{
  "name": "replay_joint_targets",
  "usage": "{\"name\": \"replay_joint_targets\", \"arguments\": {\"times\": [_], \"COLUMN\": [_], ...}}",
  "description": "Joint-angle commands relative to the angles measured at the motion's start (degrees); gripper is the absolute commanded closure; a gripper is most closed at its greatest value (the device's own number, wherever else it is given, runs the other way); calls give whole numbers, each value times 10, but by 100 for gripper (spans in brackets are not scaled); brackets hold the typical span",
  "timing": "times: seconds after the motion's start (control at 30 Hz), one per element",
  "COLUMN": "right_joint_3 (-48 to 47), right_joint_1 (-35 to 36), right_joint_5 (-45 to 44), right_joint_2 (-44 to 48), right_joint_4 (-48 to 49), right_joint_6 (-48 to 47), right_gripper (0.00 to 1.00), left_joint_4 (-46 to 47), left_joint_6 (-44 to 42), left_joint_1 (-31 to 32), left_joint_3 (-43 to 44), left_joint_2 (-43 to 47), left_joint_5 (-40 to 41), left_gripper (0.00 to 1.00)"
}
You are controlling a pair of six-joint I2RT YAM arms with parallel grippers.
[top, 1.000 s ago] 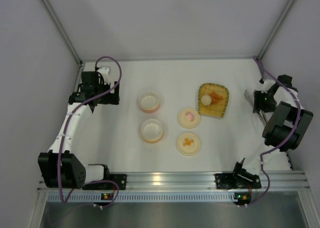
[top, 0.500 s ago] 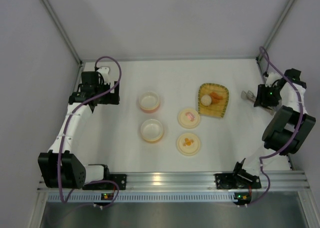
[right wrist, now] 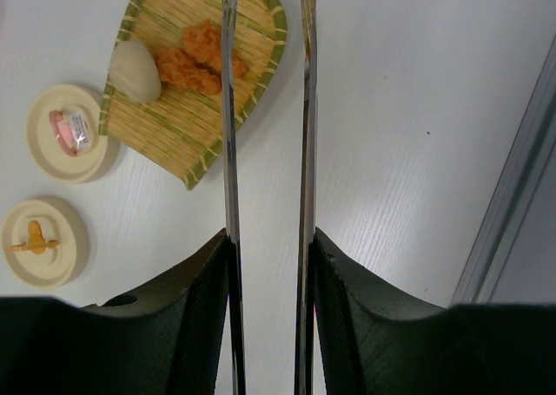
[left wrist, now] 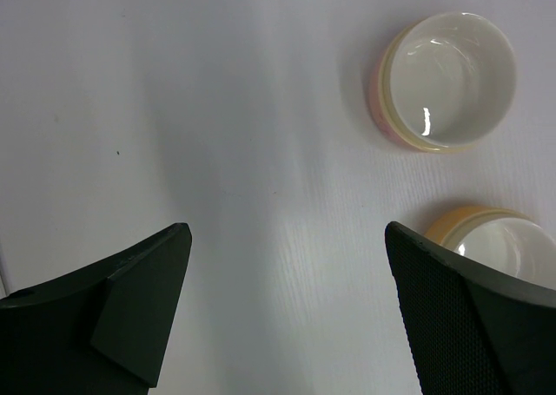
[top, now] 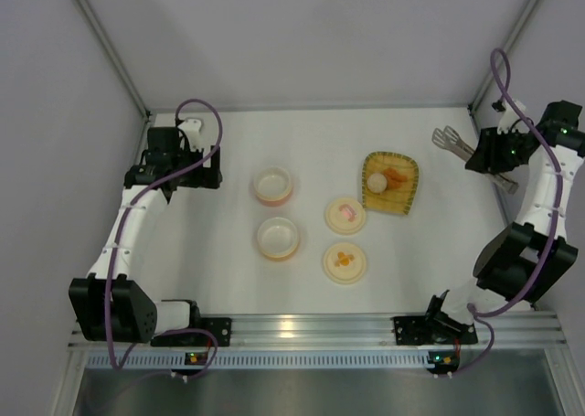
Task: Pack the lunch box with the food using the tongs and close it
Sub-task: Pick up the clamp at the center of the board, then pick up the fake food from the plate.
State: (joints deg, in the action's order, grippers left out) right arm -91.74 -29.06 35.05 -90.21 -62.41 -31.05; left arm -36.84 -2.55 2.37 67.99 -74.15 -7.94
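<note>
While the two cream lids (top: 345, 261) and the two open bowls (top: 278, 238) lie nearer the arm bases with nothing yet packed, the change is found further off, at the right. At the far left the left gripper (left wrist: 285, 239) is held spread wide and empty above the table (left wrist: 217, 108), beside the bowls. To the right of the bowls, the yellow woven tray (top: 409, 197) is seen with the food on it, the pale ball (top: 377, 184) and the orange chunks (top: 395, 173) just beside each other. Beyond the tray, the tongs (top: 448, 140) are clamped in the right gripper (right wrist: 268, 239), whose fingers (right wrist: 204, 299) are pressed against the outer faces of both metal arms. Over the last second the tongs have been raised from low by the right edge and carried toward the far right corner. The tool is therefore judged secured, and reaching for the food is judged to come next. The long axis of the tongs is laid diagonally, from near right to far left, at an angle across the gripper's fingers. The open tips are pointed left and far, on the tray's side, and the joined end is turned to the near right.
</note>
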Motion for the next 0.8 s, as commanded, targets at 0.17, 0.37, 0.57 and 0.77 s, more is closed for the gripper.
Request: {"name": "replay_joint_targets", "arguments": {"times": [0.17,0.37,0.57,0.77], "right_joint_3": [-13,56,125,162], "right_joint_1": [28,101,186,237], "right_joint_5": [92,59,-11,-61], "right_joint_2": [40,90,172,211], "right_joint_4": [-126,-93,-12,11], "right_joint_6": [-118,-117,-102,-121], "right_gripper": [61,61,61,62], "left_joint_4": [-1,-3,-10,-14], "left_joint_6": [-10,-4,-5,-4], "left_joint_1": [0,1,1,1], "left_joint_3": [25,27,29,32], "left_joint_2": [7,7,8,9], "left_joint_5": [-32,-30,-25,-29], "left_gripper": [2,2,2,2]}}
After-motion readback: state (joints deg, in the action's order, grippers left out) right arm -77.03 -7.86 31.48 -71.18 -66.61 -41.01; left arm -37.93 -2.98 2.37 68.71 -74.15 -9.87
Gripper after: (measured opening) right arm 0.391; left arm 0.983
